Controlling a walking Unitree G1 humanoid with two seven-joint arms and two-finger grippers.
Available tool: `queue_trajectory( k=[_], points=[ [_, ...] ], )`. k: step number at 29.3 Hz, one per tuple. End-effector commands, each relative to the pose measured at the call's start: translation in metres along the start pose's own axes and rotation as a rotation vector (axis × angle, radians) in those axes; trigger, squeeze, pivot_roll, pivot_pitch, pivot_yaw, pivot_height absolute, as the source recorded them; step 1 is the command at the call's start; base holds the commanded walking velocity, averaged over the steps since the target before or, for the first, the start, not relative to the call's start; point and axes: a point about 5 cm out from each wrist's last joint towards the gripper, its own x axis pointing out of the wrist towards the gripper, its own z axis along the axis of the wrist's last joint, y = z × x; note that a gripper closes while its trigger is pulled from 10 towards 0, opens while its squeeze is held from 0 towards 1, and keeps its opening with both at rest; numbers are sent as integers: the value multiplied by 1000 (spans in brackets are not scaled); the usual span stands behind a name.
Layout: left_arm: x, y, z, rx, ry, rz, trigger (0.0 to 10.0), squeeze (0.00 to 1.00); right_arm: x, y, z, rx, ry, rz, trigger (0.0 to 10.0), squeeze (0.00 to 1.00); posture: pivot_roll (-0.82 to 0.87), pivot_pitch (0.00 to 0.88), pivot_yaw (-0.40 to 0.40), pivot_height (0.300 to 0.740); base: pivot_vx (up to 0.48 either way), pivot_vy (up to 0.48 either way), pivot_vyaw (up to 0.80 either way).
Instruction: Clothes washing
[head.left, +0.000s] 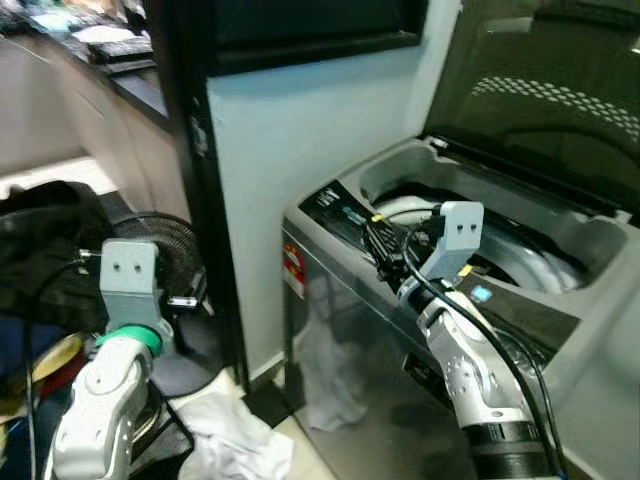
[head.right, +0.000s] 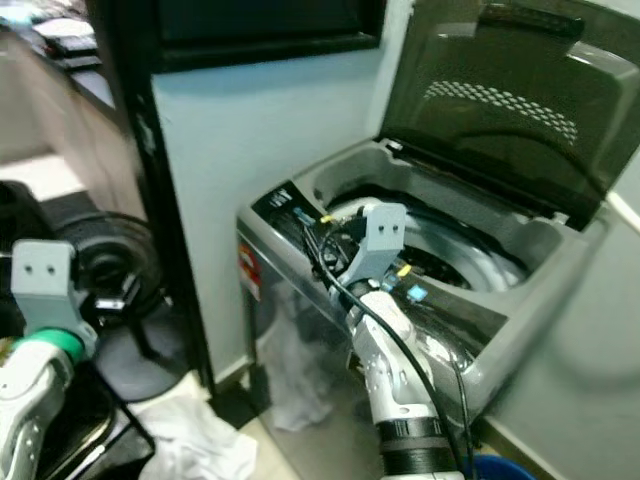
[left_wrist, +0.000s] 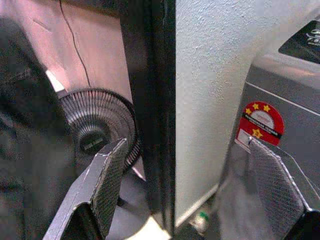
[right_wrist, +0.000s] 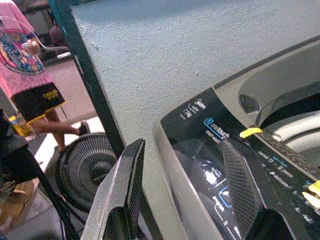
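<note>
A grey top-loading washing machine (head.left: 360, 340) stands against the pale wall with its dark lid (head.left: 540, 90) raised. Its drum opening (head.left: 520, 260) shows a white rim; I cannot tell what is inside. My right gripper (head.left: 385, 250) hovers over the black control panel (right_wrist: 215, 170) at the machine's front corner. It is open, with nothing between its fingers (right_wrist: 127, 185). A crumpled white cloth (head.left: 235, 440) lies on the floor at the foot of the machine. My left gripper (left_wrist: 190, 195) hangs low beside the wall, open and empty.
A black floor fan (head.left: 170, 240) stands left of the dark door frame (head.left: 200, 150). A pile of clothes lies at far left. A person in a pink shirt (right_wrist: 20, 50) stands beyond the fan. A counter (head.left: 110, 50) runs along the back left.
</note>
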Motion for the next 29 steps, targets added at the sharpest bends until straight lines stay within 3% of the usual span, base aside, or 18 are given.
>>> queue_trajectory(
  k=[1, 7, 16, 29],
  points=[
    [-2, 2, -6, -10, 21, 3, 10000, 0, 1, 4, 1, 5, -9, 11, 10000, 0, 53, 11, -3, 740, 0, 0, 800],
    [2, -4, 8, 44, -74, -46, 10000, 0, 14, 20, 10, 75, -70, 17, 10000, 0, 69, 4, 8, 740, 0, 0, 800],
    [3, -10, 14, 62, -109, -46, 10000, 0, 17, 22, 12, 80, -74, 35, 10000, 0, 69, 0, -7, 740, 0, 0, 800],
    [1, -26, 10, -33, -122, -62, 10000, 0, 19, 26, 14, 75, -67, 60, 10000, 0, 53, 0, -27, 740, 0, 0, 800]
  ],
)
